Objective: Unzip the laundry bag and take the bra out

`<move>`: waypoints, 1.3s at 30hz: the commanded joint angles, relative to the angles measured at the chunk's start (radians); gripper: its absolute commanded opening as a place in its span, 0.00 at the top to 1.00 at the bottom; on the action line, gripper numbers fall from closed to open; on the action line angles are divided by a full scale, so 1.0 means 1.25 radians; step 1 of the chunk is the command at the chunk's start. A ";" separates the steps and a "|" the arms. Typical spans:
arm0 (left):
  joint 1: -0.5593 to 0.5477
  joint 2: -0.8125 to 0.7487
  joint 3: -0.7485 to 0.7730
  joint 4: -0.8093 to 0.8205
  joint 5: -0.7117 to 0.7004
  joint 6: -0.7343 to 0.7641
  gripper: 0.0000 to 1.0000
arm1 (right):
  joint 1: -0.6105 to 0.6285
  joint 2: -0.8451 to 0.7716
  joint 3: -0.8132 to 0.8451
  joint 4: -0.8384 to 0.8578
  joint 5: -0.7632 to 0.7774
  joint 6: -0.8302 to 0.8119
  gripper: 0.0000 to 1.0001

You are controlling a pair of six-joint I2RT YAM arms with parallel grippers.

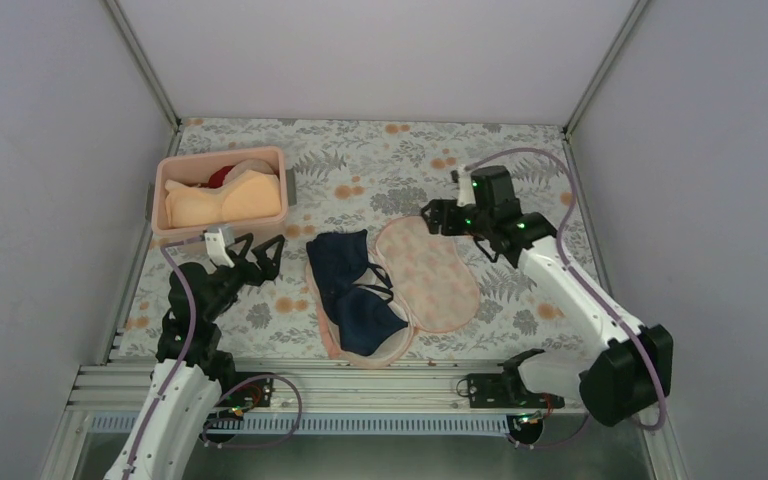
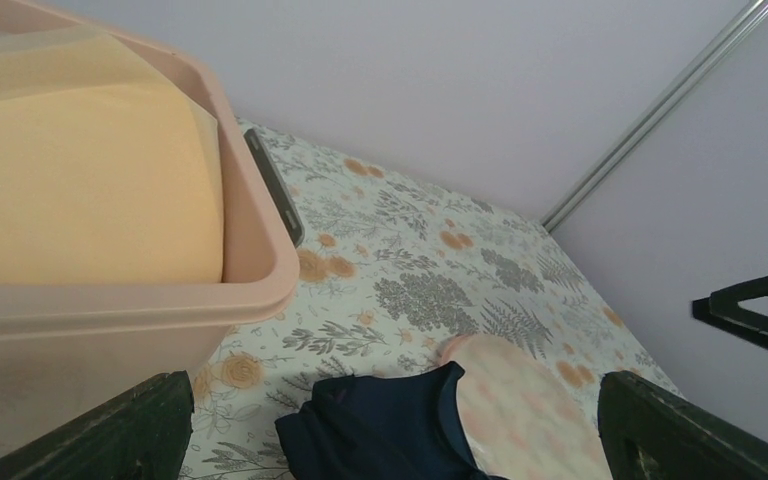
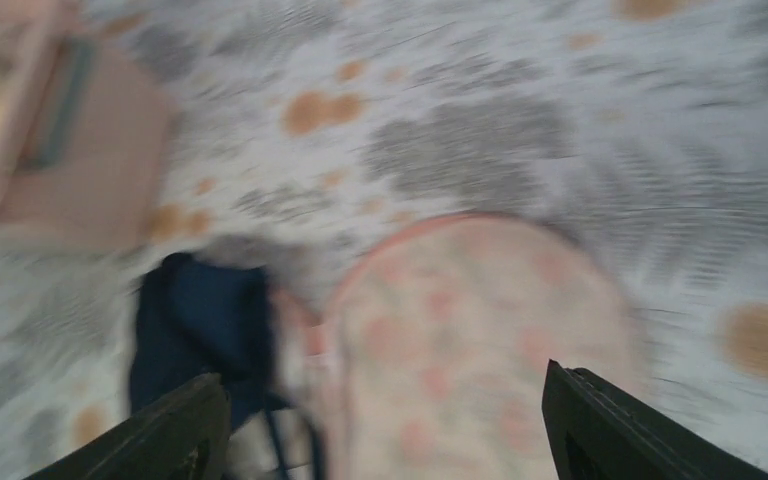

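We found the left gripper [image 1: 260,252], beside the bin [image 1: 222,156], spread wide and empty. The right gripper [image 1: 428,218] was likewise apart, holding nothing, near the far end of the bag [image 1: 430,278], which lay opened flat with the bra [image 1: 353,292] on its left half.

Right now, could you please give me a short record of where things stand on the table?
laundry bag: unzipped, spread flat
bra: dark blue, on the bag half nearer the bin
bin: back left, holds a peach bra
left gripper: open, empty, beside the bin
right gripper: open, empty, over the bag's far end
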 commanded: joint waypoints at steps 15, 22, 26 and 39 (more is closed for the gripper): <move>-0.134 0.236 0.180 -0.073 0.093 -0.004 0.09 | 0.272 0.123 -0.145 0.046 -0.286 0.182 0.38; -0.263 0.451 0.242 -0.210 0.035 0.037 0.18 | 0.323 0.026 -0.278 0.098 -0.343 0.307 0.45; -0.285 0.525 0.244 -0.203 0.038 0.027 0.18 | 0.349 0.012 -0.352 0.174 -0.444 0.347 0.46; -0.285 0.609 0.207 -0.124 0.025 0.032 0.17 | 0.289 0.081 -0.370 0.150 -0.319 0.271 0.41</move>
